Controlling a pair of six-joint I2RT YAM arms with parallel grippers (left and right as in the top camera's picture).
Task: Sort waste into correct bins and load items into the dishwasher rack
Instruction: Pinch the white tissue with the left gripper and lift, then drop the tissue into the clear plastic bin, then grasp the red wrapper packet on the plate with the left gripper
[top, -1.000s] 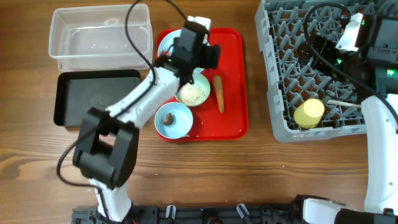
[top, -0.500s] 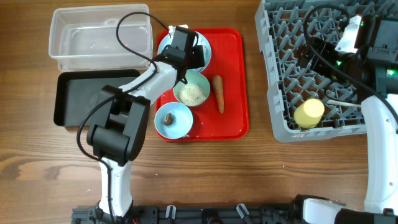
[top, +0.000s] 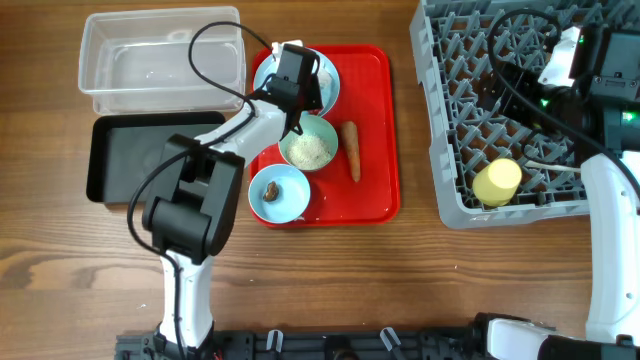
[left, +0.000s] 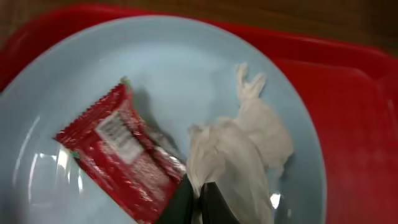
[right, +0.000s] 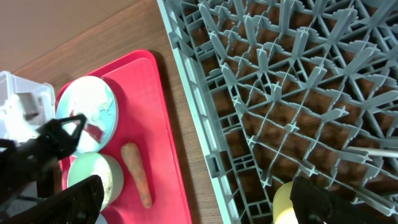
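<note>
Two waste pieces on plate (left: 186, 68) | left fingers (left: 186, 202) clenched on crumpled white tissue (left: 239, 149) beside red snack wrapper (left: 115, 158), likely to bin it | right fingers (right: 78, 196) spread, hovering above dishwasher rack (right: 280, 93), out of the way

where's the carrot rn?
Overhead view: the carrot lies on the red tray, in its right half, just right of the rice bowl and apart from it. Also at lower left of the right wrist view.

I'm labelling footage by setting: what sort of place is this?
Likely a tabletop mock-up of a dish-clearing station: a large grey plastic grid rack, a flat red tray carrying pale blue bowls, a clear plastic tub.
</note>
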